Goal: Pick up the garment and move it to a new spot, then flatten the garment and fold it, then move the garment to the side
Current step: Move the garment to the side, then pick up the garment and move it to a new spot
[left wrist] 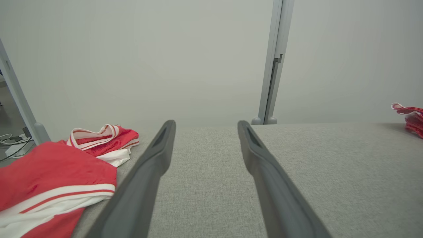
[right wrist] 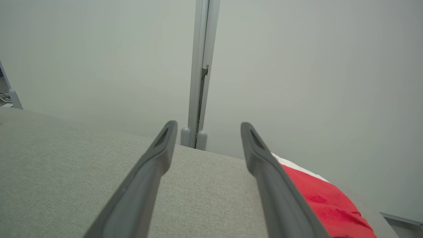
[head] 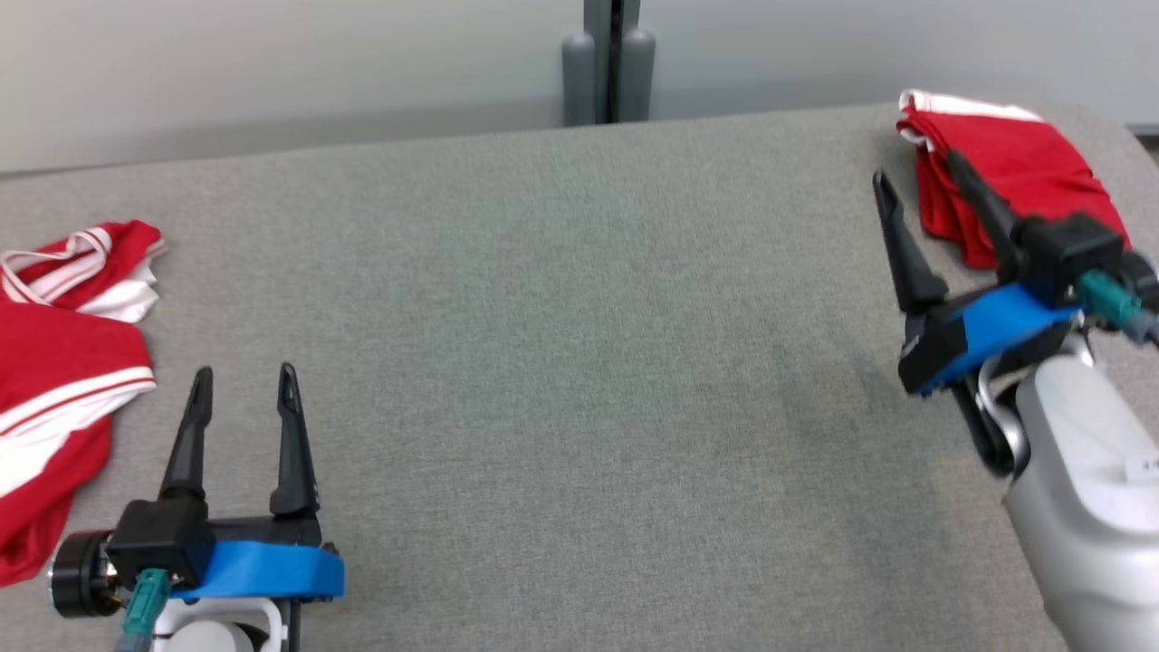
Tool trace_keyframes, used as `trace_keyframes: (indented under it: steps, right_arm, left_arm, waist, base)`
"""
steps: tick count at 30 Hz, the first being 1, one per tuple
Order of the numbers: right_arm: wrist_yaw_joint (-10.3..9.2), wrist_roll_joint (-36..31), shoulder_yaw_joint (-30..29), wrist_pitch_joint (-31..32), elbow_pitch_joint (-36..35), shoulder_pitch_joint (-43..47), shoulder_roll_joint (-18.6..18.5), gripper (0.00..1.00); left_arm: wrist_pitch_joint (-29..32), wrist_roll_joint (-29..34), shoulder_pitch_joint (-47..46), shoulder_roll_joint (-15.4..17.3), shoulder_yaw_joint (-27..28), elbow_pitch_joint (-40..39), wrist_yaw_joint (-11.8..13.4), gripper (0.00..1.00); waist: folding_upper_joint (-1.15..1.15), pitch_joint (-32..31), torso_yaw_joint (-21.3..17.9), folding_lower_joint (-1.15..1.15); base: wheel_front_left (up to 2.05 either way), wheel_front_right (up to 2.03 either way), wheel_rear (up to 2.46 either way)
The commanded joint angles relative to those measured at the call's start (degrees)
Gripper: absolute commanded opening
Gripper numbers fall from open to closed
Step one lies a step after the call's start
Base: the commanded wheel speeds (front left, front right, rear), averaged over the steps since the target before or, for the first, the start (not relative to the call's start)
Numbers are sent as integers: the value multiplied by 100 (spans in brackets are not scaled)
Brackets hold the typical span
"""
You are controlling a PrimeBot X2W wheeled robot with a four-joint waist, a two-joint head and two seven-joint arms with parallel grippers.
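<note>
Left gripper (head: 246,371) gapes empty by the loose red pile (head: 54,362); right gripper (head: 914,167), wide open and empty, hangs beside the folded garment (head: 1023,154) far right on the table (head: 579,317); set-aside seems done, withdrawal next.

Surface: grey fabric-covered table (head: 579,317), woven top running the full width of the frame.
Left edge: there's a loose red-and-white pile (head: 54,380), crumpled, striped hems up, spilling off the lower left.
Upper right: folded red garment (head: 1014,163), white trim along its far edge, sitting by the table's rounded corner.
</note>
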Motion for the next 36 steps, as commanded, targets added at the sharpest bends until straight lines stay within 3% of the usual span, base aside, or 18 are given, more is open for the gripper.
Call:
trace_keyframes:
  steps: [1,11,22,27,36]
  right_arm:
    - [1,77,-10,-17,-104,298,12,100]
    - [1,255,-529,-17,-1022,1991,282,100]
    - [1,-123,-1172,-18,-2020,3349,867,100]
    - [1,-329,-1271,127,-2477,3746,1194,100]
    - [1,-391,-1324,183,-2502,3818,1247,100]
  left_arm:
    - [-17,-22,86,-26,5,46,-1,100]
    - [-17,-53,491,-105,60,225,41,100]
    - [-17,-23,519,-136,14,302,26,100]
    - [-17,3,477,-149,18,304,65,100]
    - [-17,3,446,-153,42,315,73,100]
  waist:
    - [0,-312,127,2]
    - [0,-929,205,2]
    - [0,-1026,304,2]
    - [0,-969,365,2]
    - [0,-961,416,2]
  base:
    - [0,0,0]
    - [0,0,0]
    - [0,0,0]
    - [0,0,0]
    - [0,0,0]
